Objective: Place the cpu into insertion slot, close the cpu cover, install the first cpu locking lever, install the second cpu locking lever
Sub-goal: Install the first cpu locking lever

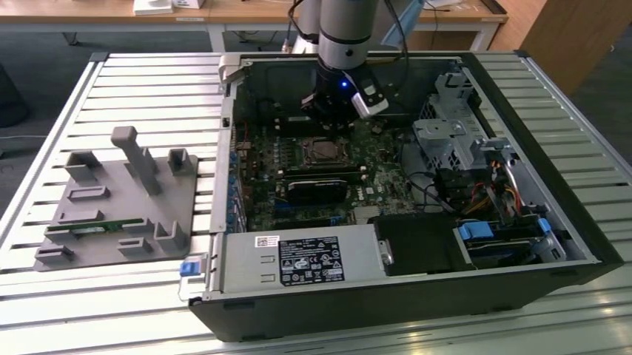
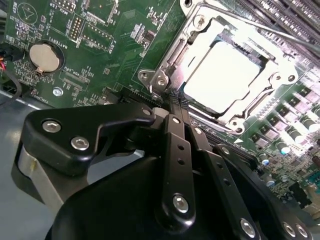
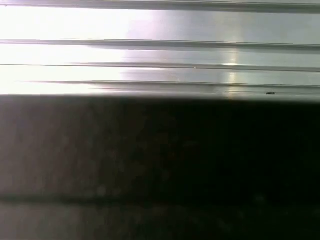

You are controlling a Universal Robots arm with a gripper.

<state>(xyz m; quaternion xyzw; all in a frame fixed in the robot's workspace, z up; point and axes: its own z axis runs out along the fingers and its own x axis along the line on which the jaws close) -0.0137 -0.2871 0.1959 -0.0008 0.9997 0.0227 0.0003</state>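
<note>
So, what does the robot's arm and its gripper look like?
The arm is a silver-grey tube with dark cables beside it and a blue light at its wrist. The gripper is matte black, built of linked bars joined by round silver screws.

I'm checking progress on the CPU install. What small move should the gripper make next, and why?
Probably a slight advance toward the corner of the cpu cover. In the second wrist view the cpu already sits in the insertion slot with the cover frame down around it, and the gripper hangs shut just short of that corner, so a locking lever seems the remaining work.
</note>
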